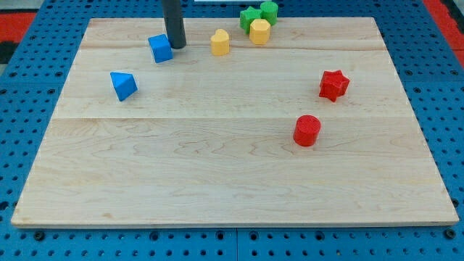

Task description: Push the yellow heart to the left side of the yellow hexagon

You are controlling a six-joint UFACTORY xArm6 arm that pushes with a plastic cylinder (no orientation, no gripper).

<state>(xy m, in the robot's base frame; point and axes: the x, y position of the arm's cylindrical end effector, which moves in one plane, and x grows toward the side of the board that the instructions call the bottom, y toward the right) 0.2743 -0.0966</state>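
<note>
No pincer on this rig, so nothing to spread or pinch: just the rod. My tip (176,46) sits at the view's top, touching or just beside the blue cube (160,48) on its right side; can't tell which from this angle.

Yellow heart (220,42) is to the right of my tip, apart from it, near the top edge of the board (217,181). Yellow hexagon (259,31) is just right of and slightly above the heart, with a small gap. Two green blocks (259,13) crowd the hexagon from above; their shapes are hard to read.

Judgement: heart is already nearly on the hexagon's left, so only a short nudge is needed.

Risks:
- Pushing rightward too far drives the heart into the hexagon and shoves it into the green blocks, moving the reference.
- Off-centre contact spins the heart off toward the top edge.
- Dragging the blue cube along on departure.

Blue triangular block (123,85), red star (333,85) and red cylinder (307,130) are well clear.
</note>
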